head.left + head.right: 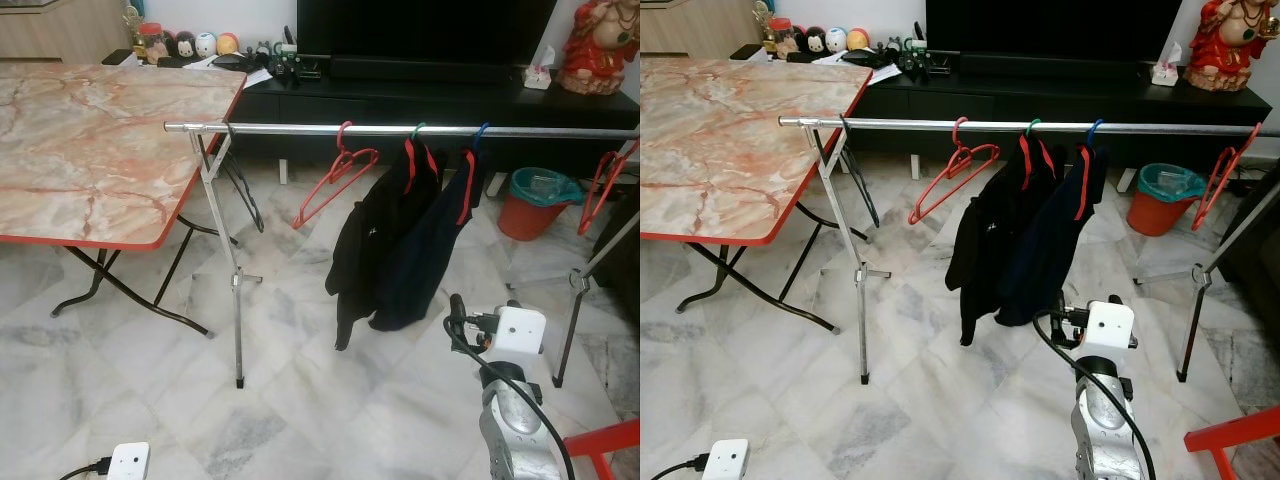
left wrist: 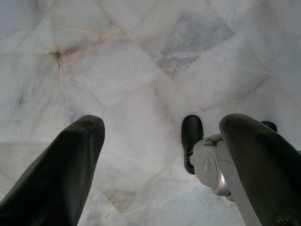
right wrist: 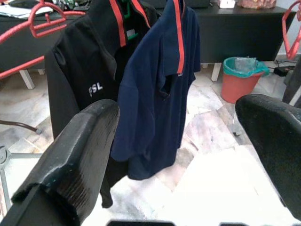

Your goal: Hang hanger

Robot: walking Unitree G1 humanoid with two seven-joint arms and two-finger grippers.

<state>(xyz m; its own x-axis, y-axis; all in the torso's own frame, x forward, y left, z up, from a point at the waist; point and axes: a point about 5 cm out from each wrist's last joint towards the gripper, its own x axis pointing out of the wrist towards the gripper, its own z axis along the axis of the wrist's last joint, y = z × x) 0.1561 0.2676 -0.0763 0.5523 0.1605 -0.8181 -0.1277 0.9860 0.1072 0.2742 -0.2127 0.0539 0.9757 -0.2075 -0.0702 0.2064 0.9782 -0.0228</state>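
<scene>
Shirts (image 3: 141, 89) hide their hangers; both grippers' fingers (image 3: 75, 155) spread, holding nothing

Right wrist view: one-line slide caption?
Open right gripper faces a navy shirt and black shirt hanging on the rail, empty-handed.

A silver clothes rail (image 1: 400, 130) on folding legs spans the marble floor (image 1: 300, 400). From left to right it carries 1 dark empty hanger (image 1: 243, 185), 1 red empty hanger (image 1: 335, 178), a black shirt (image 1: 375, 235), a navy shirt (image 1: 430, 250) and, far right, another red hanger (image 1: 603, 185).
</scene>
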